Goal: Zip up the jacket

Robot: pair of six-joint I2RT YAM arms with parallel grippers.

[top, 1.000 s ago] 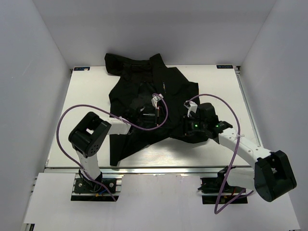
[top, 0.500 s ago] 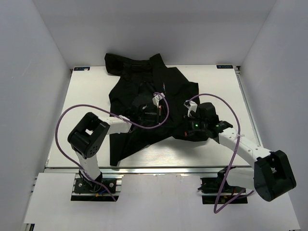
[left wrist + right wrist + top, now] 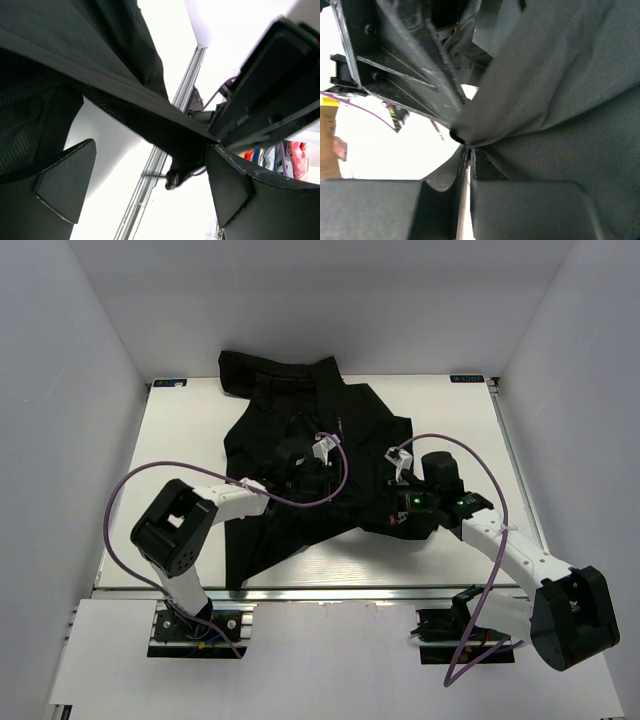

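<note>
The black jacket (image 3: 300, 420) lies crumpled on the white table, collar at the far side, hem toward me. My left gripper (image 3: 308, 476) hovers over its middle. In the left wrist view its fingers (image 3: 67, 180) stand wide apart, and a taut fold of the jacket (image 3: 100, 55) runs beyond them, with nothing held between them. My right gripper (image 3: 392, 512) sits at the jacket's right hem. In the right wrist view this gripper (image 3: 468, 165) is shut, pinching a thin edge of the jacket (image 3: 560, 100). The zipper is not clearly visible.
The white table (image 3: 180, 440) shows bare to the left, right and front of the jacket. A metal rail (image 3: 330, 590) runs along its near edge. Purple cables (image 3: 130, 490) loop off both arms. White walls enclose the table. The left arm's gripper body (image 3: 395, 55) shows in the right wrist view.
My left gripper has opened and let go of the jacket, barely shifting. My right gripper has closed on the hem edge and drawn it a little to the right.
</note>
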